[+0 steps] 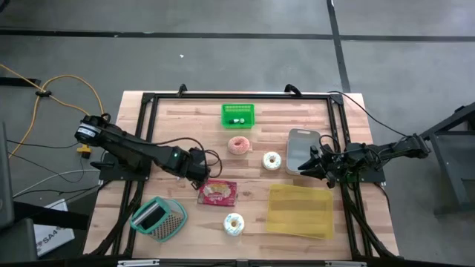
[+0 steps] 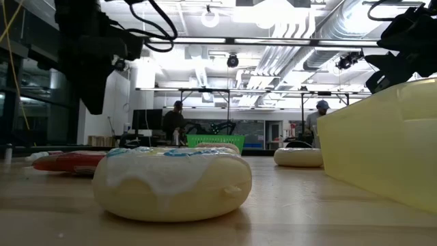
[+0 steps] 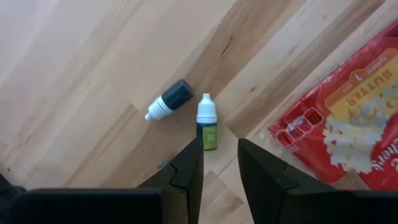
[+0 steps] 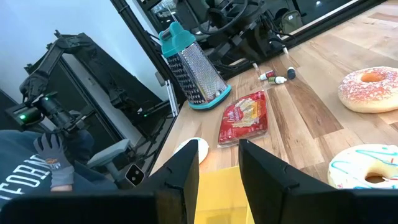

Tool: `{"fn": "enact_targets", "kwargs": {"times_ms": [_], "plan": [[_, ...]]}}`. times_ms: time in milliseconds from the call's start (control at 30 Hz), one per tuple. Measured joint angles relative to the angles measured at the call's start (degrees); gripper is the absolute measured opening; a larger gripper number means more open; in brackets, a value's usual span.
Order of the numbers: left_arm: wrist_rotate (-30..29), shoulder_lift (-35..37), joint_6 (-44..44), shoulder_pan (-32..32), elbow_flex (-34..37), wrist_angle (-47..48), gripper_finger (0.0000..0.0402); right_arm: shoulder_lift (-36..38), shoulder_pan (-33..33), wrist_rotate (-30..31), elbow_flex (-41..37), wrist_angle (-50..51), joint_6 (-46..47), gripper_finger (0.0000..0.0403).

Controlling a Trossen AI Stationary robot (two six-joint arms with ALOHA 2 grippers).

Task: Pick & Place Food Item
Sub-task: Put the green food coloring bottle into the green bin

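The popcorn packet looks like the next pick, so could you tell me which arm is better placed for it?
Probably the left: its claw hangs right beside the popcorn packet, pointing down, while the right claw waits across the table by the grey tray.

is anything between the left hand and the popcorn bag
Nothing visible blocks it. The left hand hovers with fingers apart over bare wood right beside the popcorn bag. A small dropper bottle and a dark-capped one lie just ahead, off to the side away from the bag.

The red popcorn bag (image 3: 348, 118) on the tabletop (image 3: 93, 74) reads "BUTTER" and, smaller above it, "CLASSIC". A person's dark sleeve (image 4: 25, 171) shows the letters "FOR".
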State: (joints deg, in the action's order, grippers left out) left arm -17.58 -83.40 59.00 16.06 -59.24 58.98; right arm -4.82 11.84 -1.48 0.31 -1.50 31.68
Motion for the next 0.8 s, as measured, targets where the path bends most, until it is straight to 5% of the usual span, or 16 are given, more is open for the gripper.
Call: {"fn": "enact_targets", "kwargs": {"times_ms": [400, 800], "plan": [[3.9, 0.0, 1.9, -2.2, 2.5, 0.0, 0.0093, 0.0, 0.0, 0.0, 0.0, 0.0, 0.0, 0.0100], [7.0, 0.0, -1.9, -5.1, 10.1, -11.8, 0.0093, 0.0, 0.0, 0.0, 0.0, 0.0, 0.0, 0.0100]]}}
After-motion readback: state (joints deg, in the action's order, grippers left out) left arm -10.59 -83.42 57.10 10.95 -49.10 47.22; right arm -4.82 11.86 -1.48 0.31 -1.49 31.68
